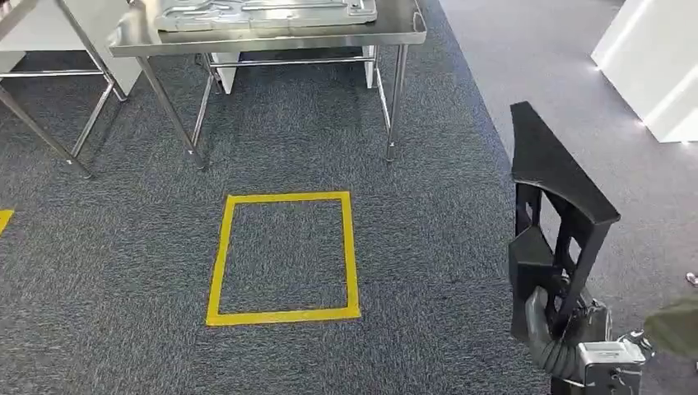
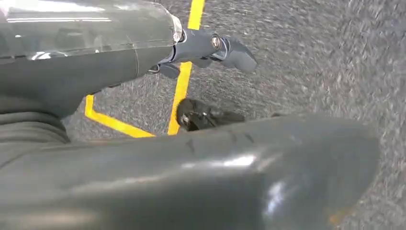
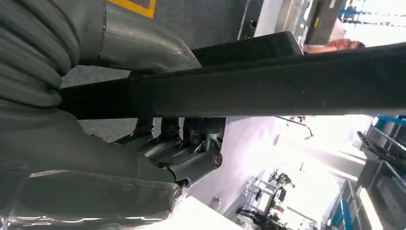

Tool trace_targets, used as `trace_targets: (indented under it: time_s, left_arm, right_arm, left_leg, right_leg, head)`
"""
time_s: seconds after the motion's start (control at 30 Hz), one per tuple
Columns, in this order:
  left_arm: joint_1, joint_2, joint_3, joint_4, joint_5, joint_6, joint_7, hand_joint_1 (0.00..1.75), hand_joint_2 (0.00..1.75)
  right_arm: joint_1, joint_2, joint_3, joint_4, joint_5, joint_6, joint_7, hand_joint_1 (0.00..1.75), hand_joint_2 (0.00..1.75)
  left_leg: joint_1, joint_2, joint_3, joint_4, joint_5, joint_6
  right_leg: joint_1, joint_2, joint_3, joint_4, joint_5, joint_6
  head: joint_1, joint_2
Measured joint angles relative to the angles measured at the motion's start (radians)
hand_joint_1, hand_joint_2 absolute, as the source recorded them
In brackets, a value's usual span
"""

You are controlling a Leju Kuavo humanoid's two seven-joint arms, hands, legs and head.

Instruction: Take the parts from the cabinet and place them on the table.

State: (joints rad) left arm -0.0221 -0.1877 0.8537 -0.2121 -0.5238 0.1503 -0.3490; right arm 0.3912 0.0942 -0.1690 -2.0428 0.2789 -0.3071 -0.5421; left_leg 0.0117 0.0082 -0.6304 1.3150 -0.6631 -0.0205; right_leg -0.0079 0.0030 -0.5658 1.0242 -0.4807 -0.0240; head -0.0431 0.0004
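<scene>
Grey speckled carpet (image 1: pixel 428 247) underfoot, marked with a yellow tape rectangle (image 1: pixel 284 257) in the middle of the head view and a scrap of yellow tape (image 1: pixel 4 219) at the far left edge. Beyond the rectangle, a stainless steel table (image 1: pixel 395 31) on slim legs, carrying a pale moulded tray (image 1: pixel 263 12); beside it on the left, the legs of a second metal frame (image 1: pixel 49 132). Off to the far right, a white block (image 1: pixel 654 66) standing on smoother grey flooring. Low at the right of the head view, the right hand (image 1: pixel 547 325) gripping a black part (image 1: pixel 560 214), an angular bracket-like piece held upright above the carpet, well apart from the table. Seen from the right wrist, dark fingers (image 3: pixel 184 143) wrapped around a long black bar of that part (image 3: pixel 268 86). Seen from the left wrist, the left hand (image 2: pixel 210 50) hanging over carpet and yellow tape (image 2: pixel 182 86), fingers loosely apart, holding nothing.
</scene>
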Motion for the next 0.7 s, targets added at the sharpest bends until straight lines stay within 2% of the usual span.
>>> trace_targets:
  time_s: [0.03,0.07,0.1,0.13,0.17,0.2,0.23,0.27,0.3,0.33,0.37,0.4,0.43,0.47,0.5,0.53,0.57,0.6,0.67,0.7]
  left_arm:
    - [0.003,0.002,-0.001,0.0,0.0,-0.002,0.001,0.0,0.0]
    - [0.005,0.003,-0.002,0.0,-0.001,-0.002,0.002,0.0,0.0]
    - [0.006,0.005,-0.003,0.0,-0.002,-0.003,0.002,0.0,0.0]
    - [0.006,0.006,-0.004,0.0,-0.003,-0.003,0.002,0.0,0.0]
    - [0.009,0.008,-0.004,0.0,-0.003,-0.003,0.002,0.0,0.0]
    - [0.012,0.013,-0.004,0.0,-0.004,-0.003,0.003,0.0,0.0]
    - [0.009,0.014,-0.005,0.0,-0.01,-0.005,0.003,0.0,0.0]
    - [0.008,0.014,-0.008,0.0,-0.014,-0.009,0.004,0.0,0.0]
    - [0.01,0.016,-0.012,0.0,-0.018,-0.011,0.004,0.0,0.0]
    - [0.01,0.018,-0.016,0.0,-0.021,-0.015,0.002,0.0,0.0]
    - [0.008,0.018,-0.02,0.0,-0.027,-0.021,0.0,0.0,0.0]
    - [0.008,0.021,-0.022,0.0,-0.033,-0.024,-0.003,0.0,0.0]
    - [0.005,0.023,-0.023,0.0,-0.036,-0.026,-0.003,0.0,0.0]
    - [0.004,0.024,-0.025,0.0,-0.042,-0.026,-0.003,0.0,0.0]
    - [0.004,0.024,-0.027,0.0,-0.046,-0.026,0.002,0.0,0.0]
    - [0.004,0.025,-0.031,0.0,-0.052,-0.025,0.007,0.0,0.0]
    - [0.004,0.025,-0.033,0.0,-0.052,-0.022,0.011,0.0,0.0]
    - [0.004,0.025,-0.034,0.0,-0.052,-0.019,0.018,0.0,0.0]
    - [0.003,0.024,-0.038,0.0,-0.053,-0.016,0.023,0.0,0.0]
    - [0.006,0.023,-0.039,0.003,-0.053,-0.012,0.024,0.0,0.0]
  right_arm:
    - [-0.002,0.0,0.0,0.001,0.0,0.0,0.003,1.75,1.75]
    - [-0.004,0.0,0.0,0.002,0.0,0.0,0.004,1.75,1.75]
    - [-0.006,0.0,0.0,0.003,0.0,0.0,0.005,1.75,1.75]
    - [-0.007,0.0,0.0,0.003,0.001,0.0,0.005,1.75,1.75]
    - [-0.009,0.0,0.0,0.003,0.001,0.0,0.005,1.75,1.75]
    - [-0.013,0.0,0.0,0.005,0.0,0.0,0.006,1.75,1.75]
    - [-0.02,-0.005,0.0,0.008,-0.007,0.0,0.019,1.75,1.75]
    - [-0.032,-0.017,-0.004,0.01,-0.024,0.0,0.04,1.75,1.75]
    - [-0.045,-0.025,-0.007,0.016,-0.043,0.004,0.057,1.75,1.75]
    - [-0.066,-0.047,-0.017,0.021,-0.069,0.011,0.079,1.75,1.75]
    - [-0.096,-0.069,-0.028,0.031,-0.095,0.021,0.106,1.75,1.75]
    - [-0.133,-0.094,-0.045,0.048,-0.126,0.037,0.135,1.75,1.75]
    - [-0.17,-0.115,-0.062,0.067,-0.14,0.052,0.162,1.75,1.75]
    - [-0.212,-0.129,-0.072,0.087,-0.143,0.063,0.178,1.75,1.75]
    - [-0.252,-0.154,-0.086,0.126,-0.142,0.078,0.204,1.75,1.75]
    - [-0.297,-0.174,-0.095,0.16,-0.136,0.09,0.222,1.75,1.75]
    - [-0.342,-0.191,-0.1,0.189,-0.127,0.098,0.232,1.75,1.75]
    - [-0.391,-0.216,-0.101,0.23,-0.11,0.105,0.242,1.75,1.75]
    - [-0.464,-0.245,-0.101,0.282,-0.086,0.112,0.248,1.75,1.75]
    - [-0.49,-0.257,-0.101,0.309,-0.08,0.112,0.249,1.75,1.75]
  left_leg:
    - [0.0,0.0,-0.027,0.014,-0.019,0.002]
    - [0.0,0.0,-0.035,-0.009,-0.011,0.005]
    - [-0.001,0.0,-0.028,-0.065,0.023,0.01]
    - [-0.004,-0.001,-0.011,-0.146,0.086,0.018]
    - [-0.009,-0.001,0.002,-0.218,0.162,0.028]
    - [-0.015,-0.006,0.002,-0.253,0.225,0.034]
    - [-0.016,-0.008,0.006,-0.255,0.195,0.033]
    - [-0.018,-0.007,0.014,-0.259,0.203,0.038]
    - [-0.015,-0.008,0.017,-0.268,0.204,0.045]
    - [-0.014,-0.009,0.031,-0.277,0.202,0.051]
    - [-0.01,-0.007,0.051,-0.286,0.202,0.055]
    - [-0.008,-0.005,0.062,-0.29,0.197,0.061]
    - [-0.008,-0.005,0.067,-0.292,0.192,0.064]
    - [-0.008,-0.004,0.073,-0.292,0.185,0.063]
    - [-0.008,-0.004,0.079,-0.292,0.177,0.063]
    - [-0.008,-0.005,0.088,-0.292,0.169,0.063]
    - [-0.008,-0.005,0.099,-0.292,0.161,0.062]
    - [-0.007,-0.005,0.114,-0.292,0.151,0.06]
    - [-0.007,-0.005,0.144,-0.292,0.13,0.056]
    - [-0.005,-0.019,0.146,-0.296,0.119,0.05]
  right_leg:
    - [0.002,0.004,0.011,0.0,-0.009,-0.001]
    - [0.005,0.008,0.024,0.0,-0.018,-0.001]
    - [0.007,0.011,0.039,0.0,-0.029,0.0]
    - [0.01,0.012,0.057,0.0,-0.04,0.002]
    - [0.011,0.012,0.068,-0.001,-0.051,0.003]
    - [0.015,0.012,0.076,0.004,-0.061,0.007]
    - [0.013,0.02,0.075,0.001,-0.067,0.015]
    - [0.012,0.021,0.082,-0.005,-0.073,0.022]
    - [0.012,0.021,0.085,0.015,-0.06,0.029]
    - [0.013,0.02,0.089,0.019,-0.058,0.033]
    - [0.009,0.013,0.078,0.045,-0.056,0.039]
    - [0.009,0.008,0.047,0.099,-0.06,0.044]
    - [0.007,0.007,0.005,0.16,-0.079,0.05]
    - [0.002,0.006,-0.045,0.223,-0.114,0.057]
    - [-0.002,0.005,-0.086,0.269,-0.141,0.06]
    - [-0.006,0.003,-0.119,0.29,-0.153,0.064]
    - [-0.008,0.002,-0.131,0.274,-0.143,0.066]
    - [-0.009,0.0,-0.127,0.224,-0.105,0.069]
    - [-0.008,-0.003,-0.091,0.079,0.01,0.066]
    - [-0.01,0.025,-0.083,0.025,0.09,0.067]
  head:
    - [0.0,0.0]
    - [0.0,0.0]
    - [0.0,0.0]
    - [0.0,0.0]
    - [0.0,0.0]
    - [0.001,0.0]
    - [0.0,0.0]
    - [0.0,0.0]
    - [0.0,0.0]
    - [0.0,0.0]
    - [0.0,0.0]
    - [0.001,0.0]
    - [0.002,0.0]
    - [0.002,0.0]
    - [0.002,0.0]
    - [0.002,0.0]
    - [0.002,0.0]
    - [0.002,0.0]
    - [0.002,0.0]
    - [0.002,0.0]
